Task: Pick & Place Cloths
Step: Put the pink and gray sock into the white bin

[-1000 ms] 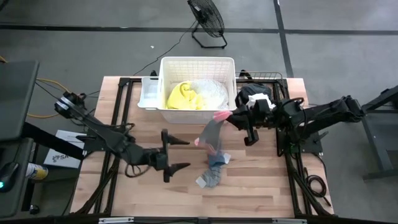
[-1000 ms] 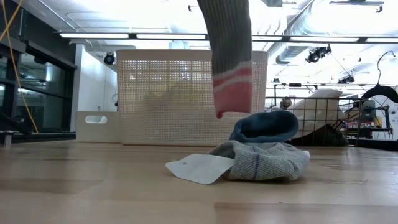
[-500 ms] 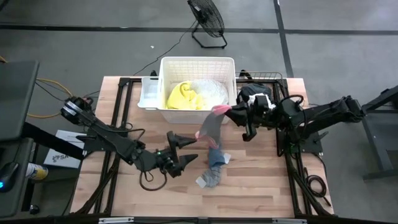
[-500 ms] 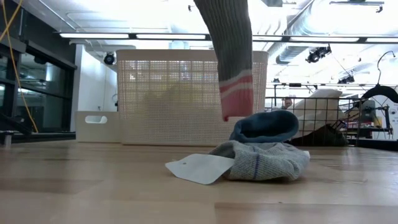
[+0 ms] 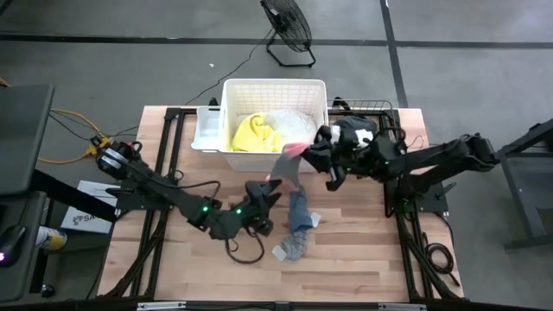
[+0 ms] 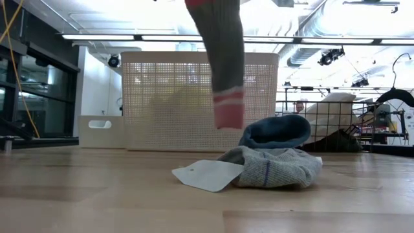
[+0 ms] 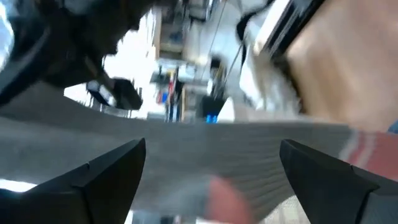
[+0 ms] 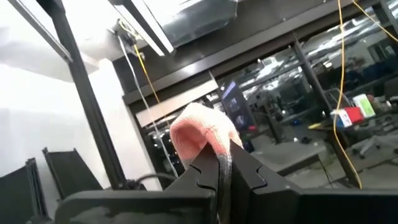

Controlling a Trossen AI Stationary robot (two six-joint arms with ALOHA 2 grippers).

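A grey sock-like cloth [image 5: 292, 177] with pink ends hangs in front of the white basket [image 5: 232, 93], my right gripper [image 5: 311, 157] shut on its top. In the low view its pink-banded lower end [image 6: 228, 115] hangs clear of the table. My left gripper [image 5: 270, 207] stands open just left of the hanging cloth. In the left wrist view the grey cloth [image 7: 217, 158] spans the space ahead of the spread fingers, and no touch shows. A blue-grey heap of cloths [image 5: 298, 233] with a white tag [image 6: 207, 175] lies on the table. Yellow [image 5: 252, 132] and white [image 5: 294, 128] cloths lie in the basket. My right gripper pinches the cloth's pink upper end [image 8: 200, 134] between its two shut fingers. The pink tip bulges out past the fingertips and the grey part [image 8: 222, 177] runs back between them. The fingers come from the table's right, slanting upward. The cloth hangs slack below, clear of the table.
A small white bin [image 5: 206, 131] stands against the basket's left side. A dark cloth and a wire rack [image 5: 359, 121] are at the far right. Bare wood [image 5: 190, 259] lies along the near edge.
My left gripper has travelled toward the table's right, up to the hanging cloth, and has rolled about its own line, staying open. My right gripper has carried the cloth a little toward the table's left; the cloth has swung and turned with it.
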